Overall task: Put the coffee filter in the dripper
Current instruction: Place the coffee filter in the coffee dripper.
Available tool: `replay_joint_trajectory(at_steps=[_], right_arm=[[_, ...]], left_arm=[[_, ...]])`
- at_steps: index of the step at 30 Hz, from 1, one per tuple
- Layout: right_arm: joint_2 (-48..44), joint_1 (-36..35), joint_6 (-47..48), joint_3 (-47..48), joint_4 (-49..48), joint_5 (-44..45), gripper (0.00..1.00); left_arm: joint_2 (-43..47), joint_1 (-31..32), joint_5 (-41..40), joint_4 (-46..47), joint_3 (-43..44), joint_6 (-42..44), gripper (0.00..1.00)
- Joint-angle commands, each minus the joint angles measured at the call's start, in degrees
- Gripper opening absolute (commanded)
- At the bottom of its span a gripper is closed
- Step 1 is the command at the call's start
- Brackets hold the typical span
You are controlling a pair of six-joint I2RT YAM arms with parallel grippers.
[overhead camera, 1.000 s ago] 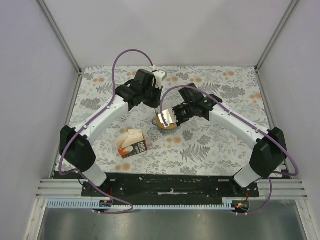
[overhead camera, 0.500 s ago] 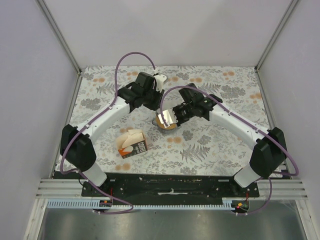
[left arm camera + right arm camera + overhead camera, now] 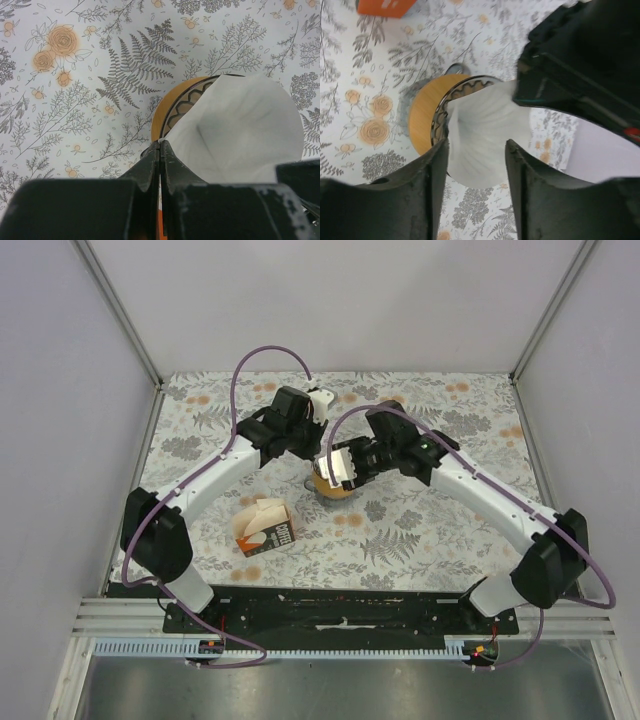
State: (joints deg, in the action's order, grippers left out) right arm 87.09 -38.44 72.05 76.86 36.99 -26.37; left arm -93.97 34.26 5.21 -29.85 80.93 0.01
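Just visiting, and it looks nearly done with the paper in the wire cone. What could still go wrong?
The left jaws are shut right at the rim of the coffee filter; if they pinch it, pulling away could drag it out of the dripper. The filter sticks out past the wire rim, so it may not be seated. The open right jaws, close over it, could knock the dripper on its tan ring.

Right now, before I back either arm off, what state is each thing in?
coffee filter: opened out, seated in the dripper, paper rising above the wire rim.
dripper: upright on the tan ring.
tan ring: on top of a clear glass server.
left fingers: shut, tips at the filter's edge; whether they pinch paper is unclear.
right fingers: open, straddling the filter from above.
COFFEE carton: on the table apart from both, top flaps up.
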Motion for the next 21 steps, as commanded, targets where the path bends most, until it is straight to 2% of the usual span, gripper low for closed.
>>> replay_joint_trajectory(at_steps=[1, 2, 4, 5, 10, 17, 21], right_arm=[[-7.6, -0.3, -5.0, 0.3, -5.5, -4.3, 0.62], [-8.6, -0.5, -5.9, -0.1, -6.2, -5.4, 0.69], [-9.6, -1.2, -10.9, -0.8, -7.0, -6.1, 0.92], [-9.8, -1.9, -13.8, -1.3, -7.5, -5.5, 0.98], [-9.0, -7.3, -26.4, -7.6, -14.9, 5.5, 0.97], [-1.0, -9.3, -31.9, -5.8, -14.2, 17.4, 0.83], [2.5, -9.5, -32.4, -3.6, -13.7, 21.1, 0.69]], left_arm=[[0.8, 0.4, 1.2, 0.3, -0.2, -2.0, 0.02], [0.8, 0.4, 1.4, 0.1, -0.2, -2.0, 0.02], [0.9, 0.5, 1.7, -0.1, -0.2, -2.7, 0.02], [0.9, 0.4, 2.1, -0.2, -0.3, -3.3, 0.02], [1.2, 0.5, 3.1, -0.5, -0.8, -5.1, 0.02], [1.4, 0.5, 3.3, -0.6, -0.7, -5.3, 0.02], [1.6, 0.5, 3.4, -0.6, -0.8, -5.3, 0.02]])
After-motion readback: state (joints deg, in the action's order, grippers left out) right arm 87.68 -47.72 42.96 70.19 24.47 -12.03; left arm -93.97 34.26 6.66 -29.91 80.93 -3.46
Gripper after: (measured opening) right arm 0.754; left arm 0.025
